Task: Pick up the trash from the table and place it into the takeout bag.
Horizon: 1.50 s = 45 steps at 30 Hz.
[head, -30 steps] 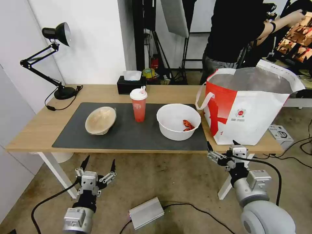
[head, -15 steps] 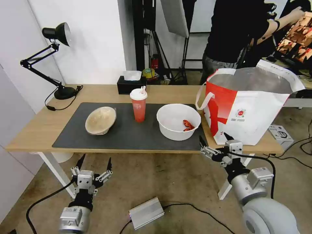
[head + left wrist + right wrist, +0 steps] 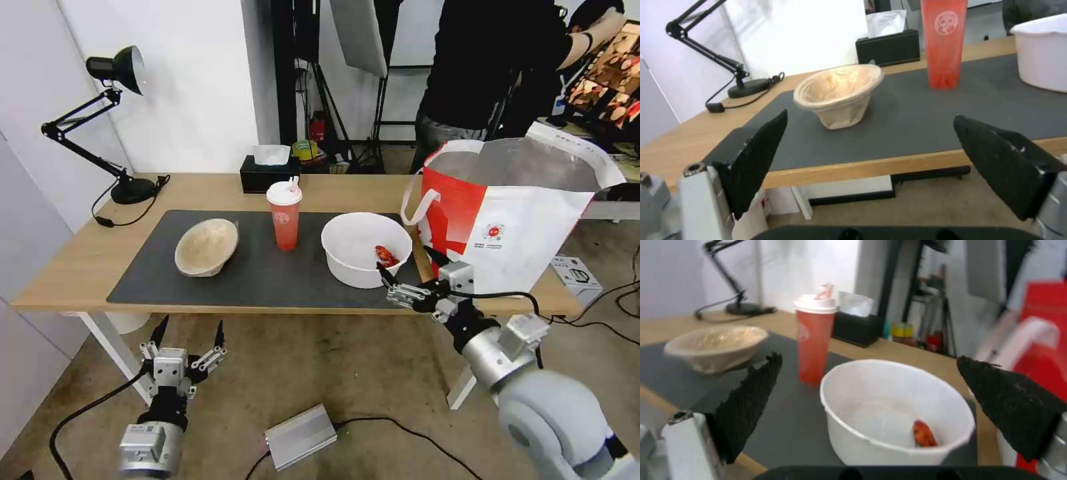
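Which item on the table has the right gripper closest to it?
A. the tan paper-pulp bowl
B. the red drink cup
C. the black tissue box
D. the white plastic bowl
D. The open right gripper sits at the near rim of the white plastic bowl, in front of the table.

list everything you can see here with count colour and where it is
white plastic bowl: 1, white with red scraps inside, on the mat's right part
drink cup: 1, red with white lid, mid mat
paper-pulp bowl: 1, tan, tilted, on the mat's left part
mat: 1, dark grey, on the table
table: 1, light wood, white legs
takeout bag: 1, white with red side, foil-lined, open, table's right end
tissue box: 1, black, behind the cup
desk lamp: 1, black, far left corner
metal box: 1, silver, on the floor
left gripper: open, low before the table
right gripper: open, near the white bowl's front right rim
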{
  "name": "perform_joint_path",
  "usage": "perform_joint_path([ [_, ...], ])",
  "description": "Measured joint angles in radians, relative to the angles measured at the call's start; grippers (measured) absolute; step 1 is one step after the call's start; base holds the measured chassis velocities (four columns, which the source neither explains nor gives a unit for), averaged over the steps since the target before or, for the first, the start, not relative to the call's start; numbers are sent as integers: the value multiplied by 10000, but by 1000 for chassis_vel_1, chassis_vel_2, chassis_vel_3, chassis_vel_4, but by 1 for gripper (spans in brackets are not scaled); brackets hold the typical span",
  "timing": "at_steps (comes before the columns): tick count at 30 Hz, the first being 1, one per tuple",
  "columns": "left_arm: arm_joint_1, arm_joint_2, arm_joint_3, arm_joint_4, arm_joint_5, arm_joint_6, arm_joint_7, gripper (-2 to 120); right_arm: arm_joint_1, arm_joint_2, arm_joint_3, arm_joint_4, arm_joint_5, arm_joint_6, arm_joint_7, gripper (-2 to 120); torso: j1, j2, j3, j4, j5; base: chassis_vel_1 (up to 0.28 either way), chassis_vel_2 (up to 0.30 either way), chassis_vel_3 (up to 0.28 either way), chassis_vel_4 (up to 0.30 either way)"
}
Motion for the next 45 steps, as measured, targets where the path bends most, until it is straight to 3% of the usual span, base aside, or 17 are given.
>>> perform_joint_path([
  [3, 0, 0, 0, 0, 0, 0, 0, 100, 0, 0, 0, 0, 0, 0, 0, 100, 0, 0, 0, 0, 0, 0, 0, 0, 0],
  [4, 0, -139, -1, 28, 54, 5, -2, 100, 1027, -1074, -7, -427, 12, -10, -1403, 100, 0, 1, 0, 0, 0, 0, 0, 0, 0],
  [13, 7, -302, -15, 29, 102, 7, -3, 100, 2739, -2060, -738, -1075, 308, -340, -2354, 100, 0, 0, -1, 0, -2, 0, 0, 0, 0],
  [16, 26, -396, -78, -1, 117, 13, -3, 100, 4401, -2758, -1811, -1844, 527, -394, -2989, 100, 0, 0, 0, 3, -2, 0, 0, 0, 0],
  [31, -55, -511, -105, 79, 125, 18, -6, 100, 6761, -3421, -3789, -2769, 1146, -720, -3231, 100, 0, 0, 0, 0, -1, 0, 0, 0, 0],
  [45, -60, -511, -95, 110, 135, 23, -7, 100, 8366, -3736, -5335, -2850, 3826, -2045, -2707, 100, 0, 0, -1, 0, -2, 0, 0, 0, 0],
])
